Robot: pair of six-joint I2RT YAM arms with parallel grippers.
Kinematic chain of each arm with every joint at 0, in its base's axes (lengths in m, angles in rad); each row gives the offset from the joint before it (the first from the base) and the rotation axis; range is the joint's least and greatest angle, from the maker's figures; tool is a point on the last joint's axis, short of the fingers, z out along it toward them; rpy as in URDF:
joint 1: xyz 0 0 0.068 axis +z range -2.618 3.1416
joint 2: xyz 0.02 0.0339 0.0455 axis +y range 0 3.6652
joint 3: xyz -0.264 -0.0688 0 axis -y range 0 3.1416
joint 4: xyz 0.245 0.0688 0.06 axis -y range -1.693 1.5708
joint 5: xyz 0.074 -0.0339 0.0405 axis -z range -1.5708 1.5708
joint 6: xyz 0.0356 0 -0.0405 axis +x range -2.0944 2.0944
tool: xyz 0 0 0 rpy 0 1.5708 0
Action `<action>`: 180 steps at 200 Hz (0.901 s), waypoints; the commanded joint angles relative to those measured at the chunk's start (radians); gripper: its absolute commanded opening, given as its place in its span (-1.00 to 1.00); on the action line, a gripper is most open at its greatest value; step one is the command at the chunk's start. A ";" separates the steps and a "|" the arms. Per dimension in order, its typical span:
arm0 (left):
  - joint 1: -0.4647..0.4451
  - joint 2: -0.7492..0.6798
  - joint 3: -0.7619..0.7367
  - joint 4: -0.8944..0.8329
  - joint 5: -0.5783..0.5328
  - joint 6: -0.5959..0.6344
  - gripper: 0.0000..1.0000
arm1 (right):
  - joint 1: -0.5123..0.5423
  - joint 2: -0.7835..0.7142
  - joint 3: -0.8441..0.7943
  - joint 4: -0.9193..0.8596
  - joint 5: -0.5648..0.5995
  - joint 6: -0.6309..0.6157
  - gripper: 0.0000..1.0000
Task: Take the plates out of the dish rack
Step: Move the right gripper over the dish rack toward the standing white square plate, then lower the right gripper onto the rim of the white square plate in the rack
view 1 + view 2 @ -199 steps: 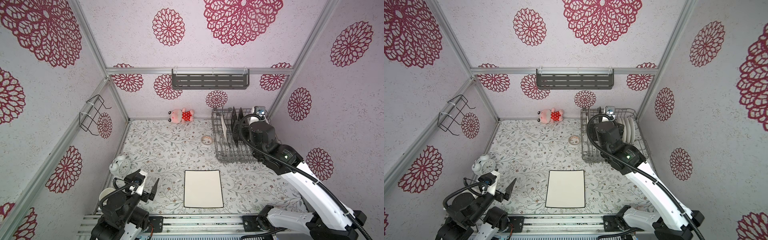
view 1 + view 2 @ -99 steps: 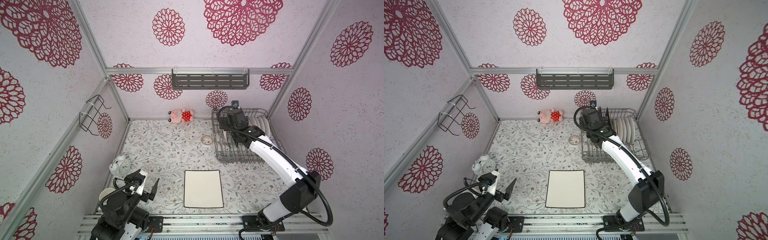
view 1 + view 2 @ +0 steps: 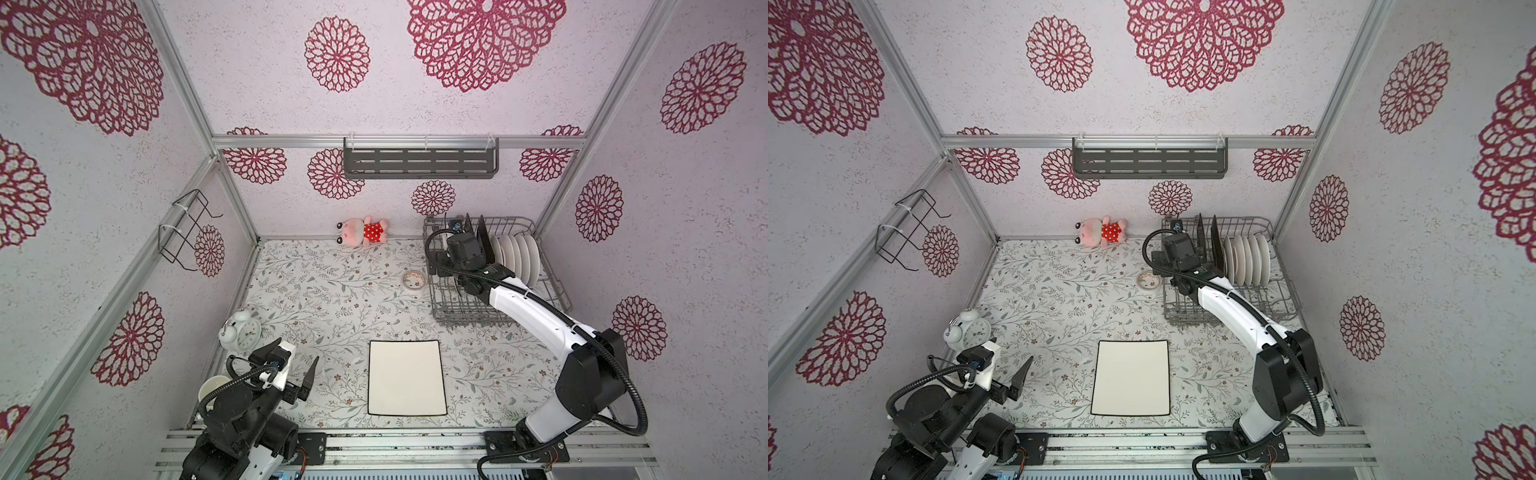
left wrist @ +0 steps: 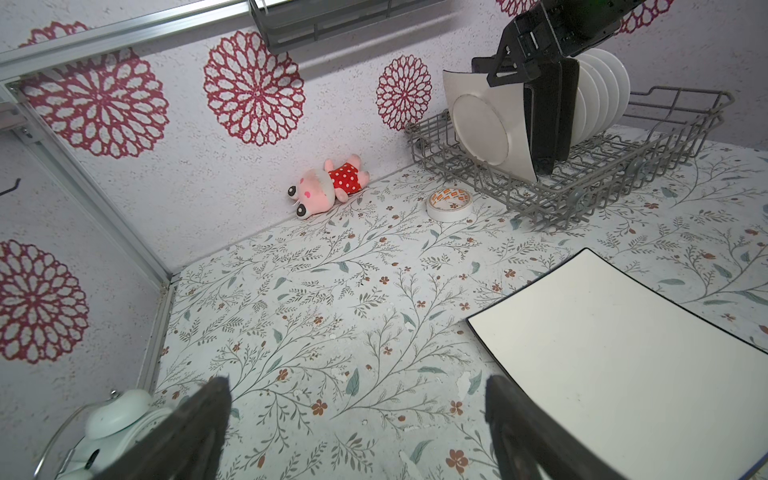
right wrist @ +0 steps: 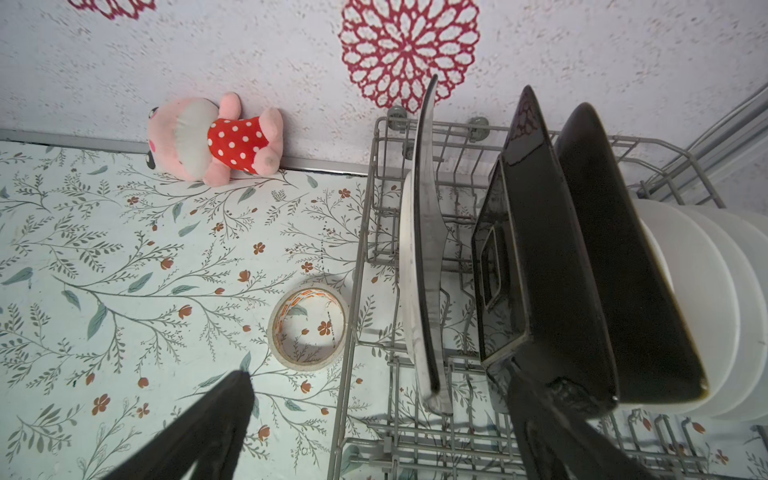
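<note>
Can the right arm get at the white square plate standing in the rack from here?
Probably yes. The right gripper is open above the dish rack, the white square plate lines up between its fingers, and a gap separates it from the nearest black plate.

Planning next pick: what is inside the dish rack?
Upright in the dish rack: a white dark-rimmed square plate, two black square plates, then round white plates, partly covered by the black ones. Faces hidden.
</note>
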 commanded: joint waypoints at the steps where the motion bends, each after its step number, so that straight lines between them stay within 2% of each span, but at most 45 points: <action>1: -0.010 -0.014 -0.012 0.033 -0.008 0.018 0.95 | -0.007 -0.015 -0.047 0.096 0.013 -0.014 0.98; 34: -0.011 -0.014 -0.018 0.038 -0.011 0.022 0.95 | -0.007 -0.049 -0.176 0.247 0.022 -0.028 0.97; 50: -0.012 -0.013 -0.020 0.039 -0.014 0.023 0.95 | -0.008 -0.074 -0.257 0.351 -0.002 -0.055 0.81; 79: -0.012 -0.012 -0.023 0.044 -0.018 0.024 0.95 | -0.007 -0.133 -0.463 0.624 -0.055 -0.153 0.72; 103: -0.012 -0.012 -0.026 0.047 -0.027 0.025 0.95 | -0.007 -0.167 -0.646 0.932 -0.068 -0.216 0.72; 142: -0.014 -0.002 -0.031 0.053 -0.038 0.026 0.95 | -0.012 -0.117 -0.700 1.038 -0.078 -0.272 0.70; 180: -0.014 0.009 -0.034 0.054 -0.046 0.026 0.95 | -0.023 -0.017 -0.799 1.359 -0.113 -0.314 0.68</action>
